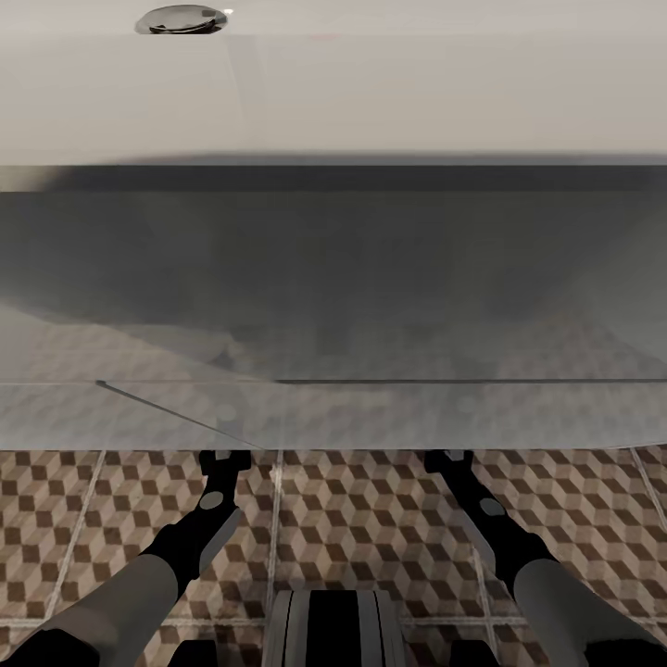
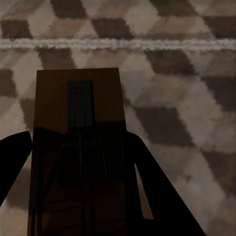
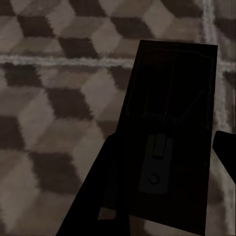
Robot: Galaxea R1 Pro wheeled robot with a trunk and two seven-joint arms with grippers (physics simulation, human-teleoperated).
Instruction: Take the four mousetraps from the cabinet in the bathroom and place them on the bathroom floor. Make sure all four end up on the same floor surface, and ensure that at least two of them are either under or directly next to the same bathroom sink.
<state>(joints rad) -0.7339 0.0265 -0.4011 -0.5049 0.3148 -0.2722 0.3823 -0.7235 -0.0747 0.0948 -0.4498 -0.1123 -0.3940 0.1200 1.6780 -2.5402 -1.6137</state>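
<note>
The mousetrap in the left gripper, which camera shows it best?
The left wrist view: the left gripper's mousetrap sits between the fingers, brown board and spring visible. The right wrist view shows a different, darker mousetrap. In the head view the sink hides it.

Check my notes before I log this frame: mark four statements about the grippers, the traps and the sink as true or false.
1. The left gripper has a mousetrap between its fingers. True.
2. The right gripper is empty. False: a second mousetrap, dark in shadow, sits between its fingers.
3. The floor below both traps is plain white tile. False: the bathroom floor has a brown, beige and white cube pattern with pale grout lines.
4. In the head view both arms reach under the white bathroom sink. True: its front edge hides the grippers.
</note>
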